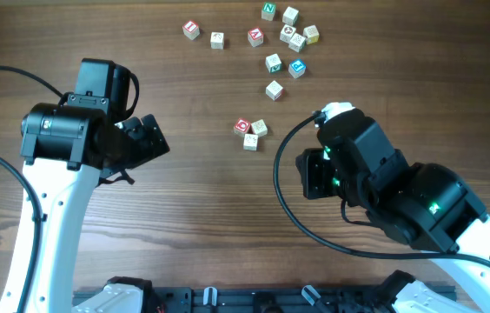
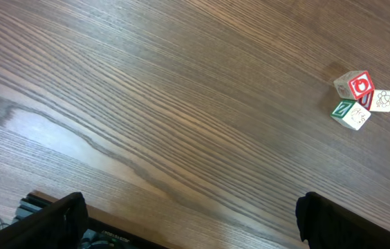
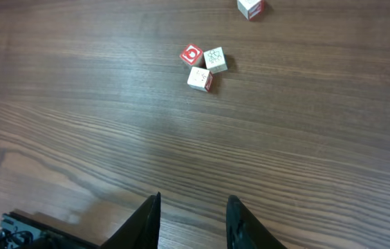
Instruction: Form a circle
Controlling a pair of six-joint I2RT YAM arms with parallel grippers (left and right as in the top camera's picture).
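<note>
Both claws hang nearest over the tabletop (image 1: 184,217): left claw (image 2: 195,221) spread wide and empty, right claw (image 3: 191,221) parted only narrowly, gripping nothing (so slim a gap could, I judge, clip a cube's edge and flick it off). Farther out, centre, sits the circle (image 1: 250,132): just three touching cubes, a triangle pointing near, no real long axis. Farthest, loose cubes (image 1: 284,39) lie scattered.

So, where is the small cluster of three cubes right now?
In the overhead view the three-cube cluster sits near the middle of the table, neither left nor right, just below and left of a lone pale cube.
</note>
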